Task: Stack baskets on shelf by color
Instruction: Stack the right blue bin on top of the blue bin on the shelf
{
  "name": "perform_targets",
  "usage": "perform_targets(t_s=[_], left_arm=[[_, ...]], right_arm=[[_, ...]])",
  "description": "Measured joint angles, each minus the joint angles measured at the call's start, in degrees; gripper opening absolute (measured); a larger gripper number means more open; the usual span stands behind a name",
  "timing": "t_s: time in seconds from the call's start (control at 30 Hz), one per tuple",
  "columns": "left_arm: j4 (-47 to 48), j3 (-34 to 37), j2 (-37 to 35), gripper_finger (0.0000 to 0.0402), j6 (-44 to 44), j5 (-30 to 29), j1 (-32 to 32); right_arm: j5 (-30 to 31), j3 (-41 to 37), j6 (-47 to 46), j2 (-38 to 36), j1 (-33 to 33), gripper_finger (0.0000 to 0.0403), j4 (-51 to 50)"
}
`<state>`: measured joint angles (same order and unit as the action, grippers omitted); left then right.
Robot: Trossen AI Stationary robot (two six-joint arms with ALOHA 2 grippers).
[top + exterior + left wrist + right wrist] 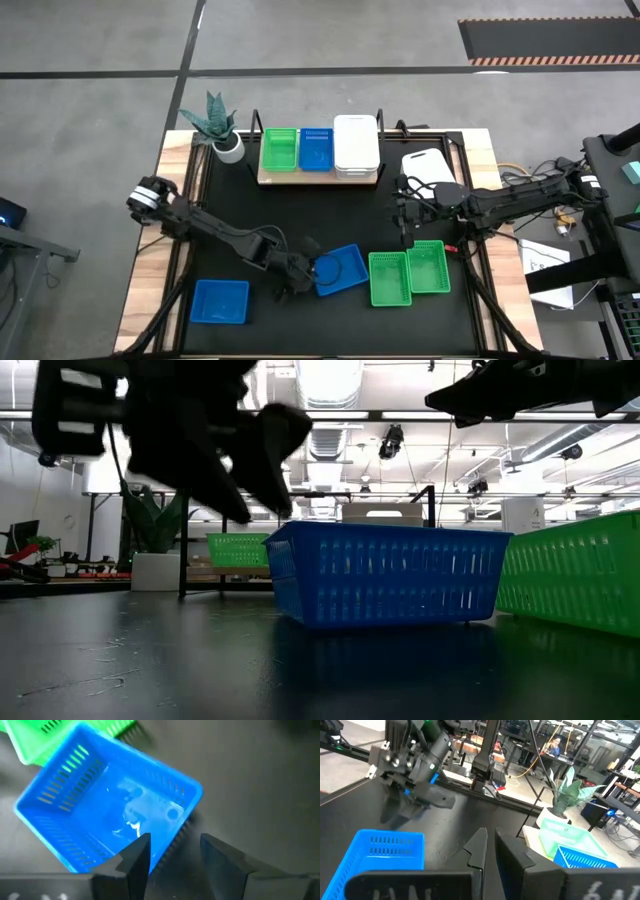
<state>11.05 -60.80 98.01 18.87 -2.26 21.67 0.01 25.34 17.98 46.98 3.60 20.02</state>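
Observation:
A blue basket [340, 270] sits flat on the black table top, near the front. My left gripper [172, 845] is open just above that basket's left wall [172, 827], with one finger over the inside and one outside. In the low view the fingers [268, 470] hang clear of the rim. A second blue basket [220, 301] lies at front left. Two green baskets [408, 273] lie side by side at front right. My right gripper [405, 228] hovers shut above them and holds nothing. The shelf [318, 178] carries a green basket [279, 150], a blue basket [315, 149] and stacked white baskets [355, 145].
A lone white basket [428, 166] lies on the table right of the shelf. A potted plant [222, 130] stands at the shelf's left end. The middle of the black table top [300, 215] is bare between the arms. Cables and gear sit beyond the right edge.

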Motion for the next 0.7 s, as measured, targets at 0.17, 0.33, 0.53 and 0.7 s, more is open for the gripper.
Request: perform_targets(t_s=[0.17,0.33,0.53,0.7], left_arm=[[-2.62,-0.04,2.60,0.0157,1.64,-0.15,-0.58],[-2.97,-0.07,4.40,0.0142,1.62,0.30,-0.79],[-2.96,-0.08,4.38,0.0058,1.62,0.54,-0.79],[-2.77,-0.55,4.25,0.0007,1.47,0.59,-0.78]], right_arm=[[0.00,-0.02,0.00,0.00,0.00,0.0028,-0.07],[0.00,-0.02,0.00,0.00,0.01,0.0028,-0.08],[0.01,-0.02,0.00,0.00,0.00,0.0028,-0.10],[0.00,-0.02,0.00,0.00,0.00,0.0028,-0.10]])
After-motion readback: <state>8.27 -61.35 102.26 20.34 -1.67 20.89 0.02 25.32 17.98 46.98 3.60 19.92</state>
